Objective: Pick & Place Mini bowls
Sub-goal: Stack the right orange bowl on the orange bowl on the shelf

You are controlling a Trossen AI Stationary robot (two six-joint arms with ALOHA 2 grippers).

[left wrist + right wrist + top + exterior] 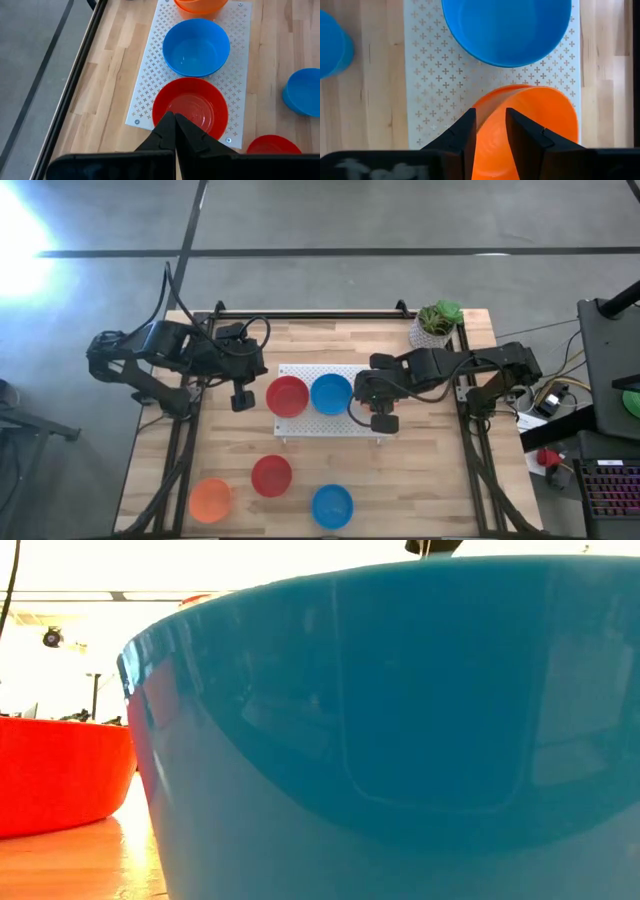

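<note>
the relation that matters lies at the right gripper: in the right wrist view its two dark fingers straddle the near rim of an orange bowl, one finger inside the wall and one outside, with the rim passing through the gap. whether the pads already press on the rim cannot be told; the jaws stand part-way apart with the wall between them. in the high view this gripper hangs over the 3 o'clock end of the white perforated board, and the orange bowl itself is hidden under the arm there. the bowl is round, so no long axis constrains the approach; only the rim's line across the gap counts.

on the board, a blue bowl sits just at 9 o'clock of the right gripper, and a red bowl lies next to it, further toward 9 o'clock. three more bowls rest loose on the table toward 6 o'clock: a second orange bowl, a second red bowl and a second blue bowl.

the left gripper is fully closed and empty, held above the table beyond the board's 9 o'clock end, to the left of the red bowl. the right arm is judged the one placed for the move.
</note>
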